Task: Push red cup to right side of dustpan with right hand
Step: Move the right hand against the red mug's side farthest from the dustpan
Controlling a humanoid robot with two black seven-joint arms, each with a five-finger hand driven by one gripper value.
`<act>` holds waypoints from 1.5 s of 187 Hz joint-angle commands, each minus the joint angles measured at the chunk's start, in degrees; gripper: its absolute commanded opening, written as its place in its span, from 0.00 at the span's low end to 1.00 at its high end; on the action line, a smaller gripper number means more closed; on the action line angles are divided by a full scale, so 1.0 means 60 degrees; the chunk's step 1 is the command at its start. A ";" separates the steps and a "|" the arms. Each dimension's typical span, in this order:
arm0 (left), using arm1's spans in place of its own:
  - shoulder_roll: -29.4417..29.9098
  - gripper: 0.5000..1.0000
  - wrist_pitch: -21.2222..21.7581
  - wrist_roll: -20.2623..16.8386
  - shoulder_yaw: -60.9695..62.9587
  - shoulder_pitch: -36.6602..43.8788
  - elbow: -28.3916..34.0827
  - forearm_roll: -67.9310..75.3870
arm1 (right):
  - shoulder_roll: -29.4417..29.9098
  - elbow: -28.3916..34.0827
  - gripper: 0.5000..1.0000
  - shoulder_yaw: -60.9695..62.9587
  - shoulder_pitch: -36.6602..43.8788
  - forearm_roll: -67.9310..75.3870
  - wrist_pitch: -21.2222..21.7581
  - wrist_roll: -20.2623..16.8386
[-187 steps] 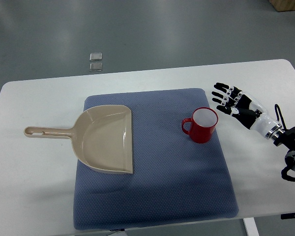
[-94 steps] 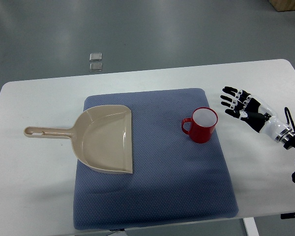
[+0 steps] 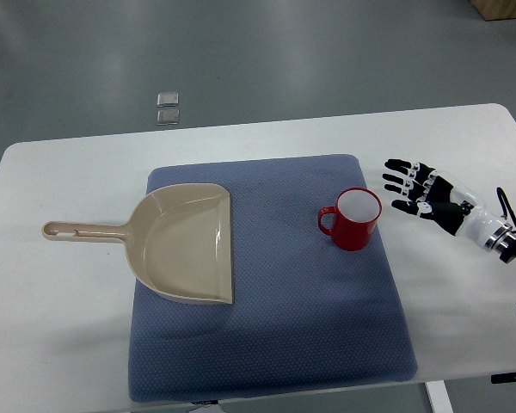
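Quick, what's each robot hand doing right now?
Right robot hand: open, fingers spread, holding nothing, apart from the red cup.
Left robot hand: not in view.

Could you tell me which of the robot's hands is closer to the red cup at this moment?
The right hand is closer: it hovers open over the white table just right of the red cup, not touching it. The left hand is not in view.

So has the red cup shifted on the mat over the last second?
No. The red cup sits at the same spot near the blue mat's right edge; the right hand is clear of it.
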 commanded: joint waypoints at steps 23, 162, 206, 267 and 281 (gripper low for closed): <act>0.0000 1.00 -0.0001 0.0006 -0.0001 0.0000 0.0000 0.0000 | -0.0480 0.0610 0.85 0.0044 -0.0082 -0.0031 0.0000 0.0000; 0.0000 1.00 -0.0001 0.0006 -0.0001 0.0000 0.0000 0.0000 | -0.0656 0.2280 0.85 0.0206 -0.0917 -0.0793 0.0000 0.0000; 0.0000 1.00 -0.0001 0.0006 -0.0001 0.0000 0.0000 0.0000 | -0.0319 0.2280 0.85 0.0206 -0.0917 -0.0778 -0.0062 0.0000; 0.0000 1.00 -0.0001 -0.0009 -0.0001 0.0000 0.0000 0.0000 | 0.0077 0.2265 0.85 0.0220 -0.0902 -0.0778 -0.0883 0.0000; 0.0000 1.00 -0.0001 0.0006 -0.0001 0.0000 0.0000 0.0000 | 0.0091 0.2236 0.85 0.0206 -0.0858 -0.0778 -0.0941 0.0000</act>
